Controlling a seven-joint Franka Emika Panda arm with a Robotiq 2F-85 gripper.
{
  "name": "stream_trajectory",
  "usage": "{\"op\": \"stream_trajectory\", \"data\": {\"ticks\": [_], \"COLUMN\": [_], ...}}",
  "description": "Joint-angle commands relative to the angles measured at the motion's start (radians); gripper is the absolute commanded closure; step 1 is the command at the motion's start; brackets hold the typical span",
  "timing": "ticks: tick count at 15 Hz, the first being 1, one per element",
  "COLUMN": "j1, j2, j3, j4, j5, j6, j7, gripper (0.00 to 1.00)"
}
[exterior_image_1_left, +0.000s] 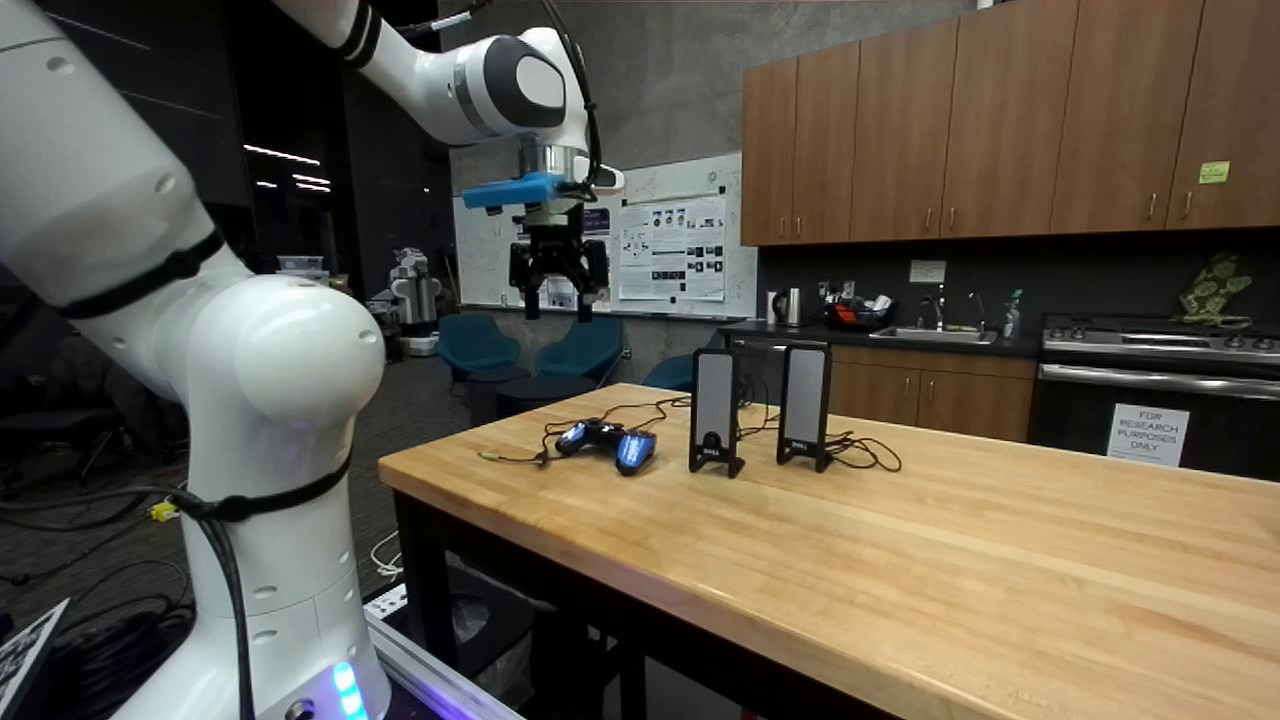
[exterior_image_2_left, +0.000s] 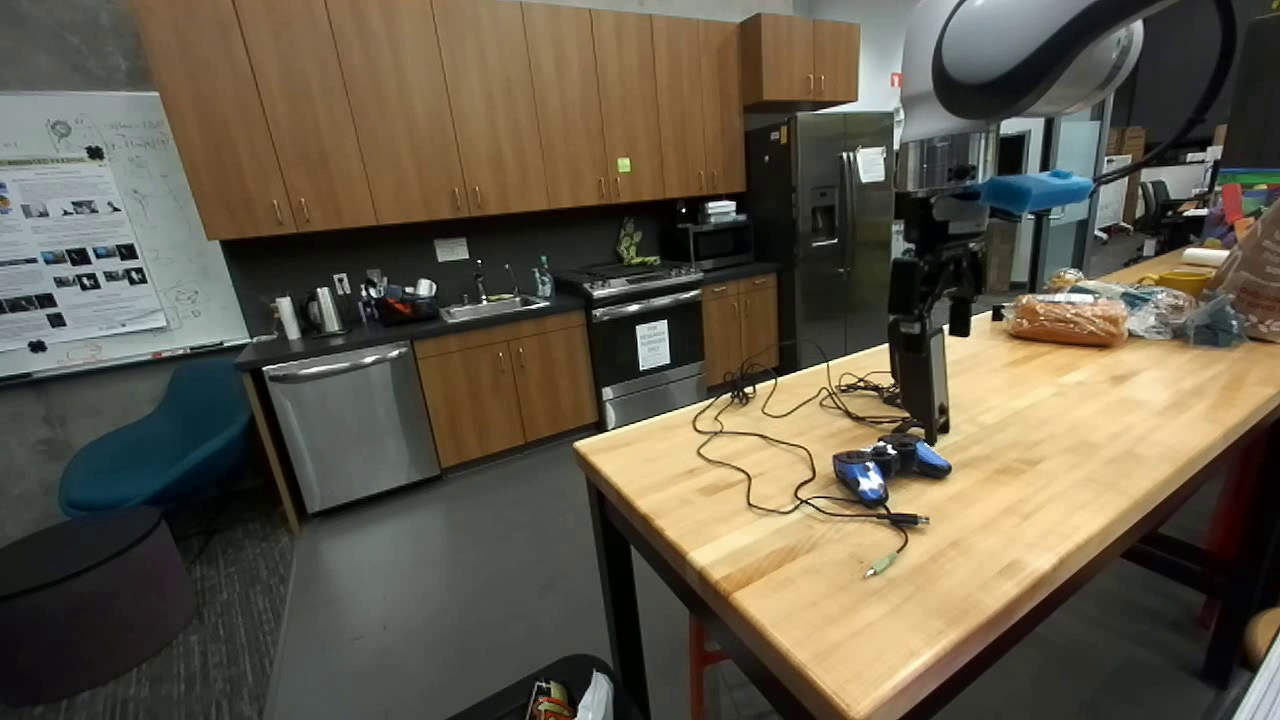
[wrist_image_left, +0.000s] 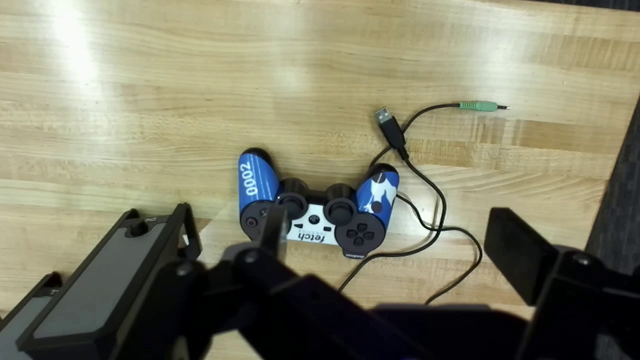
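My gripper (exterior_image_1_left: 558, 306) is open and empty, high above the wooden table in both exterior views. In the wrist view its two black fingers stand wide apart (wrist_image_left: 387, 240). A black and blue game controller (wrist_image_left: 314, 220) lies on the table below, partly covered by a finger in that view. It also shows in both exterior views (exterior_image_1_left: 605, 440) (exterior_image_2_left: 862, 475). Two Dell speakers with grey fronts, a nearer one (exterior_image_1_left: 713, 405) and another (exterior_image_1_left: 804, 400), stand upright beside the controller. The gripper touches nothing. In the wrist view the speakers (wrist_image_left: 100, 280) are partly hidden by the gripper.
Black cables (exterior_image_2_left: 760, 437) lie loosely around the controller and speakers. A USB plug (wrist_image_left: 391, 132) and a green audio plug (wrist_image_left: 477, 105) lie near a table edge. A bread bag (exterior_image_2_left: 1068, 322) and other bags sit farther along the table (exterior_image_1_left: 900, 560).
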Motion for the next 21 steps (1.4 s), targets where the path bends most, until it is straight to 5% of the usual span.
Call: {"op": "stream_trajectory", "data": {"ticks": [1,21], "j1": [-0.002,0.029], "j2": [0.0,0.015], "j3": [0.002,0.086], "j4": [0.002,-0.116], "j5": [0.001,0.018], "j6": [-0.002,0.08], "j7": [-0.001,0.057], "gripper": [0.0,0.0]}}
